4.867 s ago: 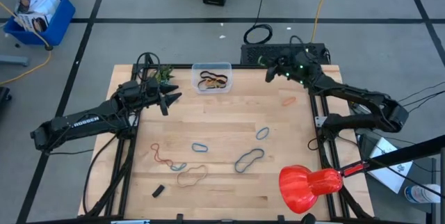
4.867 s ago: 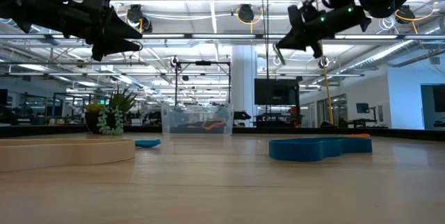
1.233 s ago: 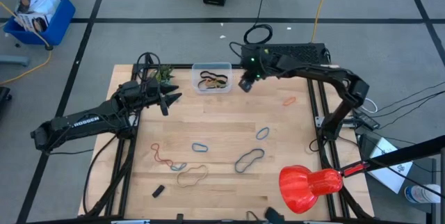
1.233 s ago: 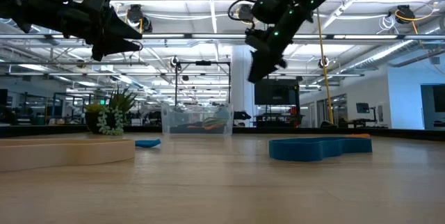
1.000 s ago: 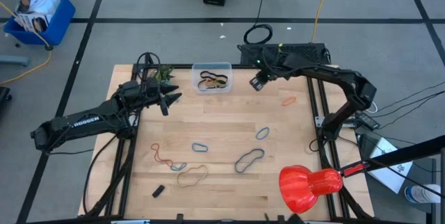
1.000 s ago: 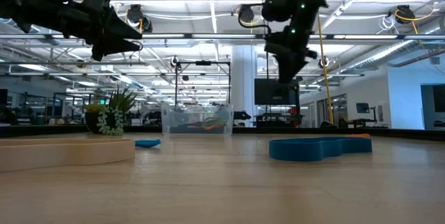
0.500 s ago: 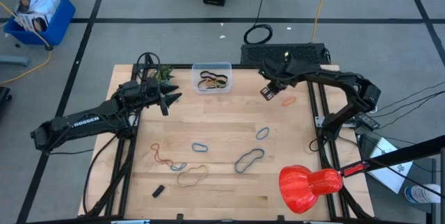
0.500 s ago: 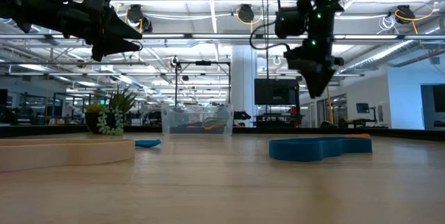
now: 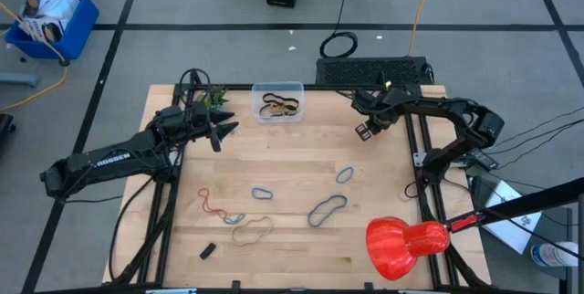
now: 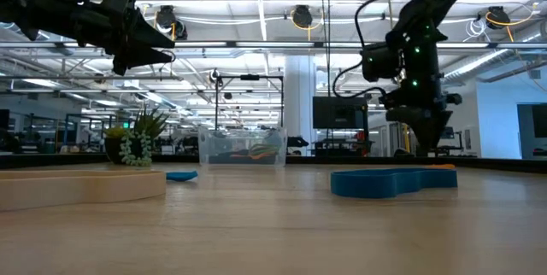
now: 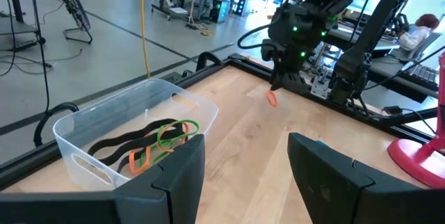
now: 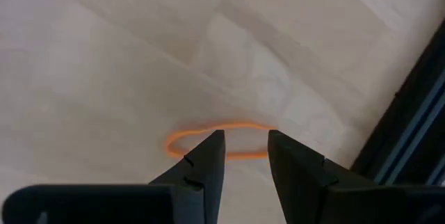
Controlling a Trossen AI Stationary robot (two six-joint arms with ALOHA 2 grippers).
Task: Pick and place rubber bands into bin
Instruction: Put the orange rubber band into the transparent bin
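Observation:
The clear bin (image 9: 278,102) stands at the table's far edge with several rubber bands in it, black, orange and green (image 11: 149,144). An orange rubber band (image 12: 224,140) lies flat on the wood near the far right corner. My right gripper (image 12: 243,140) points down just above it, open, its two fingertips standing over the loop; I cannot tell whether they touch it. More rubber bands lie loose: blue ones (image 9: 345,175) (image 9: 263,192), a red one (image 9: 212,203) and a tan one (image 9: 253,231). My left gripper (image 9: 228,130) waits open, high at the bin's left.
A small black block (image 9: 208,250) lies near the front left. A red bulb-shaped object (image 9: 406,244) sits at the front right edge, and a small plant (image 9: 214,100) at the bin's left. The table's black frame rail (image 12: 410,133) runs close beside the orange band.
My right gripper has swung from beside the bin toward the table's right edge and come down over the orange rubber band, tipping from a slant to point nearly straight down. The bands on the table have not moved.

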